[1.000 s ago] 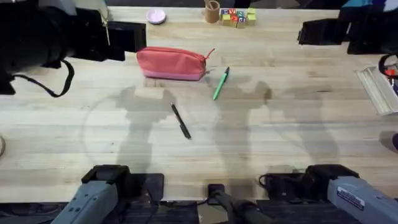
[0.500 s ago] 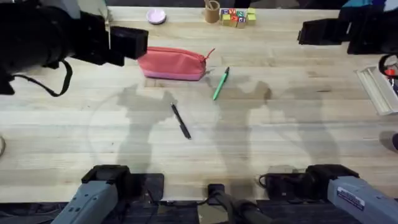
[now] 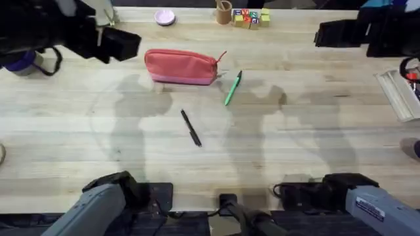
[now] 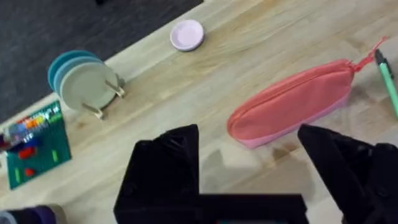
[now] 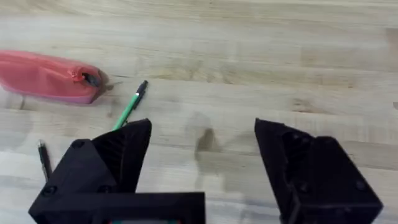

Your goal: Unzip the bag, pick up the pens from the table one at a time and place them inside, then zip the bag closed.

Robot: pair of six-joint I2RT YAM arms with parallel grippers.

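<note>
The coral-pink bag [image 3: 180, 67] lies zipped on the table [image 3: 295, 144], its red pull cord pointing right. A light-green pen [image 3: 232, 88] rests just to its right, and a thin black pen [image 3: 191, 127] lies nearer the front. My left gripper [image 3: 123, 44] hovers left of the bag, apart from it. In the left wrist view this gripper [image 4: 249, 142] is open and empty, with the bag [image 4: 292, 102] and green pen [image 4: 388, 78] beyond it. My right gripper [image 3: 328, 34] is far right and, in the right wrist view [image 5: 202, 134], open and empty, facing the bag [image 5: 46, 76], green pen [image 5: 129, 107] and black pen [image 5: 45, 160].
A pink dish [image 3: 164, 17], a wooden cup [image 3: 224, 12] and coloured blocks [image 3: 251, 18] line the far edge. A clear tray [image 3: 399, 92] sits at the right edge. A rack of plates [image 4: 81, 81] and a green board [image 4: 34, 140] stand off to the left.
My left arm has turned and shifted slightly toward the far edge. The bag, both pens and the right arm have not moved.
</note>
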